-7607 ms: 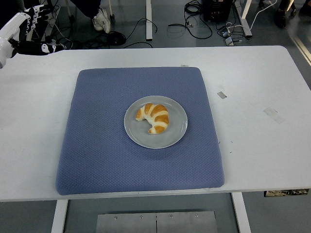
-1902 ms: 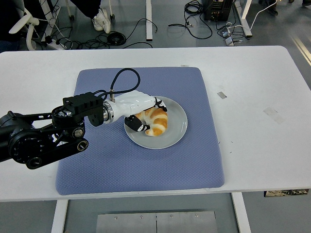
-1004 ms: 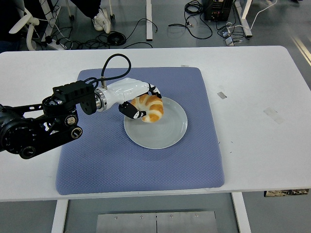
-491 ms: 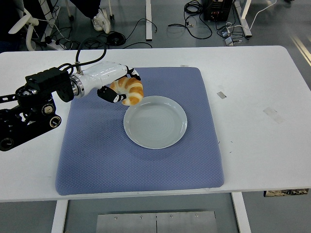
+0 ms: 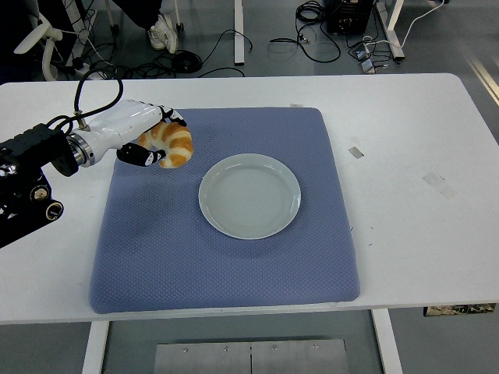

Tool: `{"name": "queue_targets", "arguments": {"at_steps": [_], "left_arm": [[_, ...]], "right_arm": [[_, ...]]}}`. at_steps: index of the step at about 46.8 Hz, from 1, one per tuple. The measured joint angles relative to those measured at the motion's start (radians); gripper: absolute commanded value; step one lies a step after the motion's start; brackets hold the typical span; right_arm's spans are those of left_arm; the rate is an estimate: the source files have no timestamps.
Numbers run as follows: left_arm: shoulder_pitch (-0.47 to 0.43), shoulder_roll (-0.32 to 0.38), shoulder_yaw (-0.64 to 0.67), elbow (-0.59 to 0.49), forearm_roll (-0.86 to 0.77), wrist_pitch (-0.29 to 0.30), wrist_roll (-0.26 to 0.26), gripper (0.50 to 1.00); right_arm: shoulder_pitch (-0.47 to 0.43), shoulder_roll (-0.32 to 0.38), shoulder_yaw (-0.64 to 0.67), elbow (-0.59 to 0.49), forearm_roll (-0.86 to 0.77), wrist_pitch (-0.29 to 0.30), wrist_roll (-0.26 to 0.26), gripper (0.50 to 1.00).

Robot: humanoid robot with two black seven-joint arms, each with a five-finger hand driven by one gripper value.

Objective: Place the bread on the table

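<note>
The bread point(image 5: 169, 145) is a golden croissant with pale stripes. My left hand point(image 5: 142, 134) is shut on it and holds it above the left part of the blue mat point(image 5: 226, 257), left of the grey plate point(image 5: 249, 195). The plate is bare. The left arm comes in from the left edge over the white table point(image 5: 405, 156). The right arm is not in view.
The blue mat covers the middle of the table, with the plate at its centre. Bits of tape point(image 5: 355, 152) lie on the table's right side. Cables and chair legs show on the floor beyond the far edge.
My left hand took hold of the croissant on the plate, lifted it and carried it left and back, off the plate and over the mat's left part.
</note>
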Motion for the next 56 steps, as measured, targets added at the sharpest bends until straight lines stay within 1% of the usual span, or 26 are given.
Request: {"name": "queue_targets", "arguments": {"at_steps": [4, 13, 18, 22, 25, 30, 34, 42, 49, 56], "left_arm": [[0.025, 0.014, 0.000, 0.004, -0.001, 0.012, -0.016, 0.549], [0.070, 0.016, -0.001, 0.046, -0.001, 0.055, -0.044, 0.549], [0.092, 0.018, 0.000, 0.054, -0.001, 0.082, -0.064, 0.558], [0.102, 0.019, 0.000, 0.061, -0.001, 0.090, -0.066, 0.599], [0.103, 0.019, 0.000, 0.063, -0.002, 0.095, -0.068, 0.658], [0.104, 0.018, -0.002, 0.063, -0.004, 0.107, -0.069, 0.713], [0.104, 0.016, -0.003, 0.063, -0.005, 0.110, -0.069, 0.779], [0.104, 0.014, -0.008, 0.063, -0.007, 0.110, -0.069, 0.860], [0.102, 0.013, -0.011, 0.063, -0.011, 0.110, -0.069, 0.908], [0.099, 0.013, -0.014, 0.063, -0.013, 0.110, -0.070, 0.919]], "right_arm": [[0.000, 0.000, 0.000, 0.000, 0.000, 0.000, 0.000, 1.000], [0.000, 0.000, 0.000, 0.000, 0.000, 0.000, 0.000, 1.000], [0.000, 0.000, 0.000, 0.000, 0.000, 0.000, 0.000, 1.000], [0.000, 0.000, 0.000, 0.000, 0.000, 0.000, 0.000, 1.000], [0.000, 0.000, 0.000, 0.000, 0.000, 0.000, 0.000, 1.000], [0.000, 0.000, 0.000, 0.000, 0.000, 0.000, 0.000, 1.000], [0.000, 0.000, 0.000, 0.000, 0.000, 0.000, 0.000, 1.000], [0.000, 0.000, 0.000, 0.000, 0.000, 0.000, 0.000, 1.000], [0.000, 0.000, 0.000, 0.000, 0.000, 0.000, 0.000, 1.000], [0.000, 0.000, 0.000, 0.000, 0.000, 0.000, 0.000, 1.000]]}}
